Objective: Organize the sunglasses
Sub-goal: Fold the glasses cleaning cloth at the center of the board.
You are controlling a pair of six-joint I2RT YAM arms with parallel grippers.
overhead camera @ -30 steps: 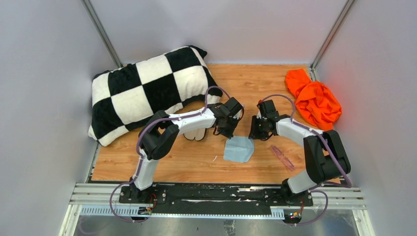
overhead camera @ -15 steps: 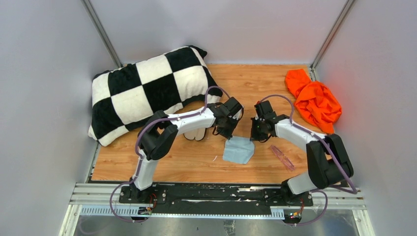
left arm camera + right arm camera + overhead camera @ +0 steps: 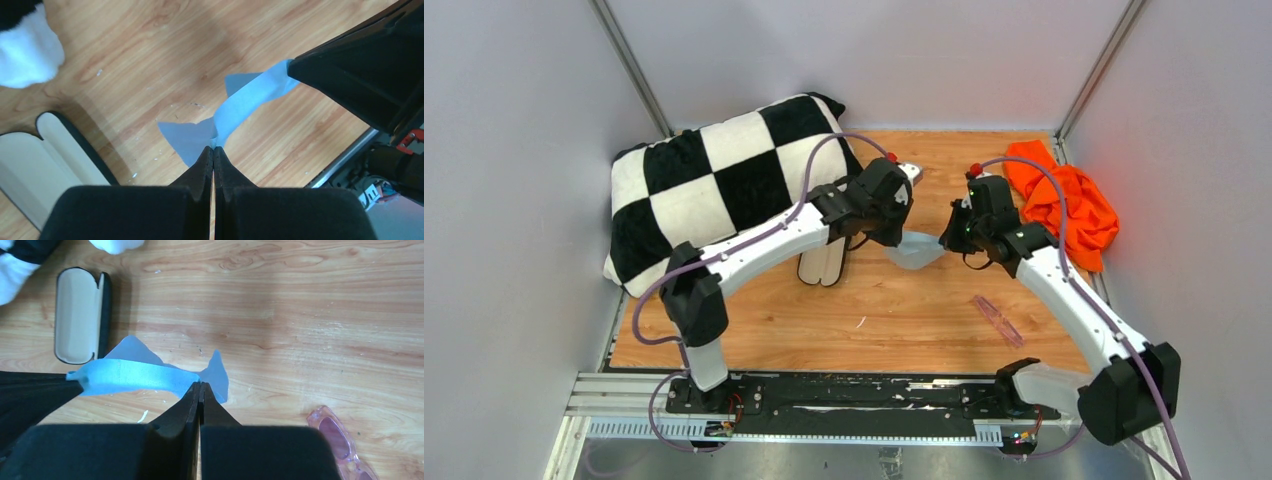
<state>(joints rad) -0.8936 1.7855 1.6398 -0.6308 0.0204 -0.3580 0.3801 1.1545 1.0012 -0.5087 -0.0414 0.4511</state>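
We hold the cloth [image 3: 130,376] aloft, left gripper [image 3: 213,148] and right gripper [image 3: 200,385] each pinching a corner. The sunglasses [image 3: 997,319] lie loose on the table [image 3: 904,315], well apart from the open case [image 3: 77,315]. Nothing packed yet, we judge.

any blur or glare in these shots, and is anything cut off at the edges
Top view: even light, no strong glare, cloth small in frame. Left wrist: left gripper dark with little detail; case cropped at the left edge. Right wrist: wood grain sharp, sunglasses cut by the lower edge.
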